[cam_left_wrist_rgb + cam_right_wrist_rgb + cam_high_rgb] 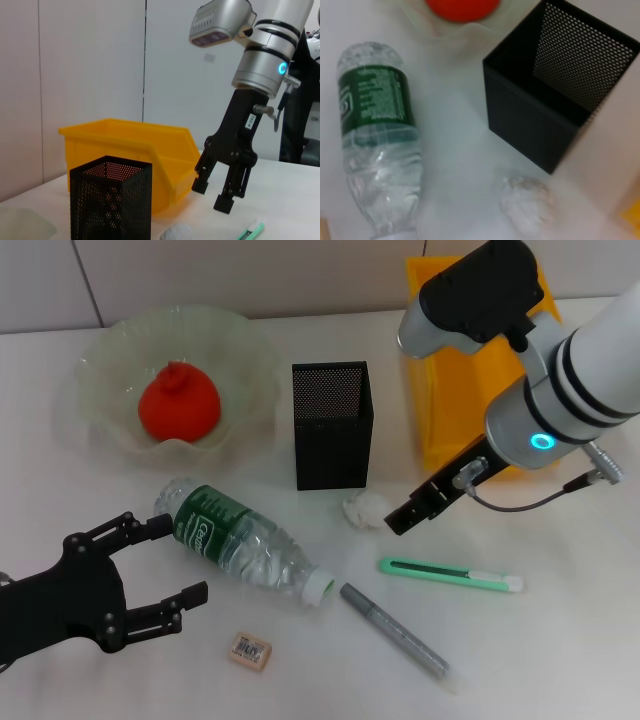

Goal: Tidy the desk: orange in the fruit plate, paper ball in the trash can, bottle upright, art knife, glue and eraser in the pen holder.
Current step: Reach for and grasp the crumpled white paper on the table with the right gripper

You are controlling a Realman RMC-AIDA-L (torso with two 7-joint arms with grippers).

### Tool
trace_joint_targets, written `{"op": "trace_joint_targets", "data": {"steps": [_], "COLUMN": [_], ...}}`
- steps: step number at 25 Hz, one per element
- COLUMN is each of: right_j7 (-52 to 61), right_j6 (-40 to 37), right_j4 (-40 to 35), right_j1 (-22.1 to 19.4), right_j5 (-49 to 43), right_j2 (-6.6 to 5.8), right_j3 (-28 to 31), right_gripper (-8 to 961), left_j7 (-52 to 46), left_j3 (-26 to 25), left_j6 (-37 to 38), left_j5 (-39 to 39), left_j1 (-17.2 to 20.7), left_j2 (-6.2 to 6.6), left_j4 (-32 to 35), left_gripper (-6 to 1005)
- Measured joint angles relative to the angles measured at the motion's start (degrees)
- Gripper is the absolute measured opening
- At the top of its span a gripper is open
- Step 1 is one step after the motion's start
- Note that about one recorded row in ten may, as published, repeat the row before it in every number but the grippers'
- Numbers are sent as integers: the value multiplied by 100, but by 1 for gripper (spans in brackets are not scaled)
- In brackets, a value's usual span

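In the head view, the black left gripper (168,565) is held low over the white table (560,640), near its front edge. Its fingers are spread apart and nothing is held. The clear plastic bottle with the green label (240,540) is lying on its side just beside those fingers, and the small tan eraser (250,651) is seen near them too. The silver right arm is bent down from the right side, and its black right gripper (402,522) is hung just beside the small white paper ball (366,510). The orange (178,403) is already resting in the wavy clear fruit plate (100,370). The black mesh pen holder (332,425) is standing between the plate and the yellow plastic bin (455,390). The green art knife (450,575) and the grey glue pen (395,632) are lying flat on the table.

In the left wrist view, the right gripper (215,196) is seen hanging above the table with its two fingers apart and empty. The paper ball (176,233) is lying below it, beside the pen holder (110,205) and the yellow bin (135,150).

In the right wrist view, the paper ball (527,205) is seen between the fallen bottle (377,135) and the pen holder (555,105), touching neither.
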Motion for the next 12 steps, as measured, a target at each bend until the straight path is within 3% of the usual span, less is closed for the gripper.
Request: {"op": "trace_joint_targets", "data": {"steps": [12], "right_j7": [-4], "right_j6": [746], "right_j4": [475], "right_j1": [-4], "right_j5": [224], "right_j2": [-6], "right_j3": [-130], "right_gripper": [713], "left_j7": [38], "left_j3": [1], "left_j6": [41], "left_j5": [1], "left_j1": [41], "left_j2": [-18], "left_j4": [0], "left_gripper": [854]}}
